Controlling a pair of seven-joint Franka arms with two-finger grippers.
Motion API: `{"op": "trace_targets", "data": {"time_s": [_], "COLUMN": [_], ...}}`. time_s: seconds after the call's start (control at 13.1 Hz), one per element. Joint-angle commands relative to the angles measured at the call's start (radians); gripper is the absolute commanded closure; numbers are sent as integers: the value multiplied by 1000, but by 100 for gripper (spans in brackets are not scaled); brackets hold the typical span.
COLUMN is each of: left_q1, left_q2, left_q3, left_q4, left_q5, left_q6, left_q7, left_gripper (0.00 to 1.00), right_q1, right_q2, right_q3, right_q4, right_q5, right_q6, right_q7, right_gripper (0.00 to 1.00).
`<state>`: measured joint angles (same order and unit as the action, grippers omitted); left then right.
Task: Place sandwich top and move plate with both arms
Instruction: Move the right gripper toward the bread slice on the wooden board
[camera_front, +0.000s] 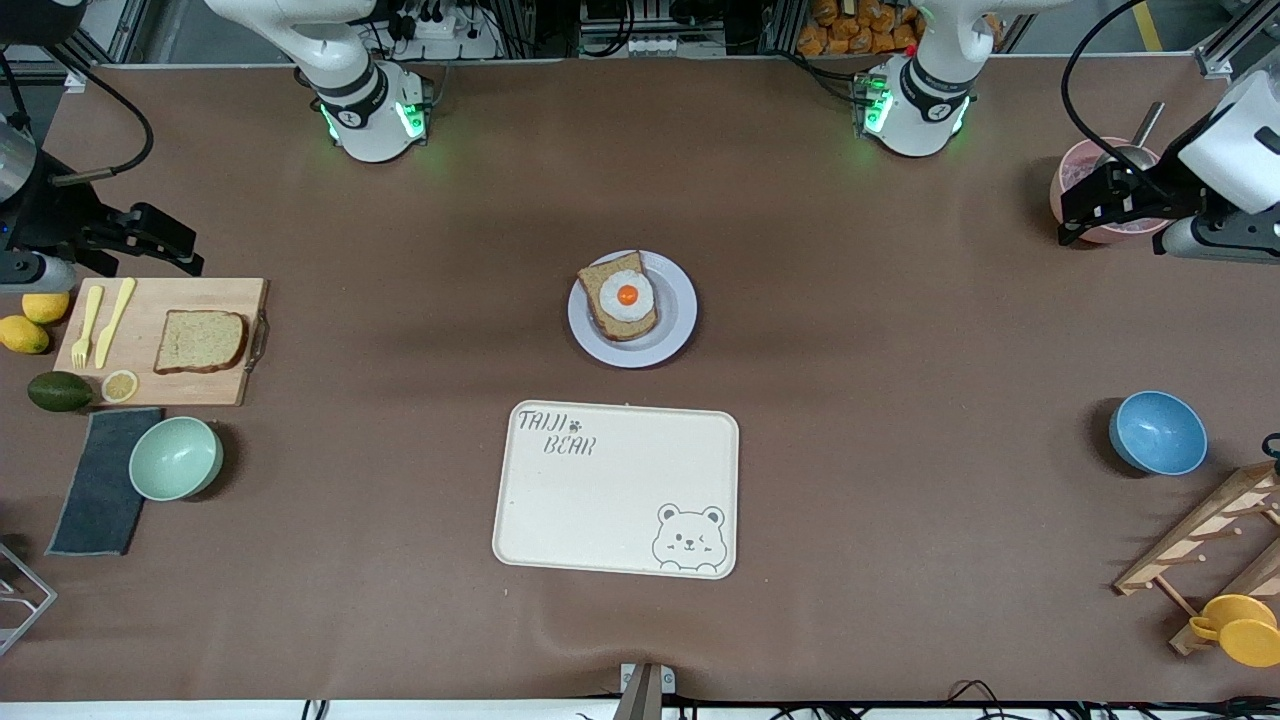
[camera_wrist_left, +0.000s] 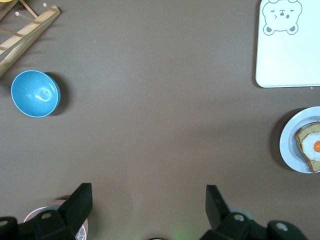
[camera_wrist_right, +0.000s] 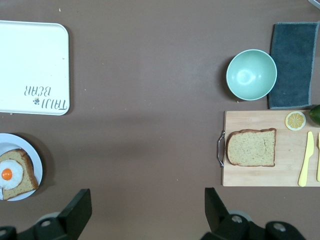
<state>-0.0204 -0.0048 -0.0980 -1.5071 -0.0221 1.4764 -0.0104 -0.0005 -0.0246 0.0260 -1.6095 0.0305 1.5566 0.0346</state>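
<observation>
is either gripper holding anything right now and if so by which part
Nothing is held. The left gripper hangs open by the pink bowl; the right gripper hangs open near the cutting board, where the sandwich top lies untouched.

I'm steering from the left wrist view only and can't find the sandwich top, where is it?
Observer: The sandwich top lies on a wooden cutting board at the right arm's end of the table.
Operator: Is the right gripper on it?
Observer: No, the right gripper hangs open over bare table beside the board.
Operator: And mine?
Observer: The left gripper is open above a pink bowl.
</observation>
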Motion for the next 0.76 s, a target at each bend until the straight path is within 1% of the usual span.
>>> {"op": "trace_targets", "data": {"time_s": [0.0,0.38,0.53,0.69], "left_q1": [5,7,22,40], "left_q2": [-12,5,-1,-1], "left_q3": [-5,-2,1,1], "left_q4": [1,25,22,2], "left_q5": [-12,-2,-24,-96], "left_q6": [-4,-5,-7,-8], "left_q7": [3,4,-8,-16], "left_gripper": [0,0,0,0], "right_q1": [8,10,16,13], "right_q2": [-12,-12,-14,-12], "right_q3": [-8,-8,-8,-17], "right_q4": [2,2,-6,-26], "right_q5": [-7,-6,-6,-6], "right_q6": [-10,-13,-41,-32], "right_q7": [5,8,18,19], "right_gripper": [0,0,0,0]}}
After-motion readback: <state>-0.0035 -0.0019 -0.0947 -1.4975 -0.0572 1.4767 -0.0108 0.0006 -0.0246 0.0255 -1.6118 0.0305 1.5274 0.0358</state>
